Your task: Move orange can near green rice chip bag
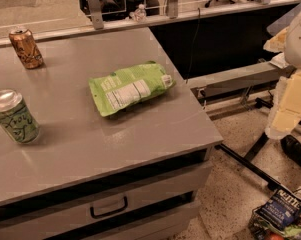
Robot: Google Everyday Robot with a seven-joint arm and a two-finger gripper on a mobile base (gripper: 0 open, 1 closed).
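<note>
The orange can (25, 48) is seen upright at the far left of the table (140, 139), well apart from the green rice chip bag (131, 87), which lies flat mid-table. A pale green can (15, 116) stands near-left, not between them. The gripper (288, 106) is held beyond the table's right edge; it is wide open.

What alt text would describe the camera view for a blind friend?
A slim copper-orange drink can stands at the far left corner of the grey table, apart from a flat lime-green snack bag lying mid-table. A pale green can stands front left; the robot's tool hangs off the table at the right edge.
</note>
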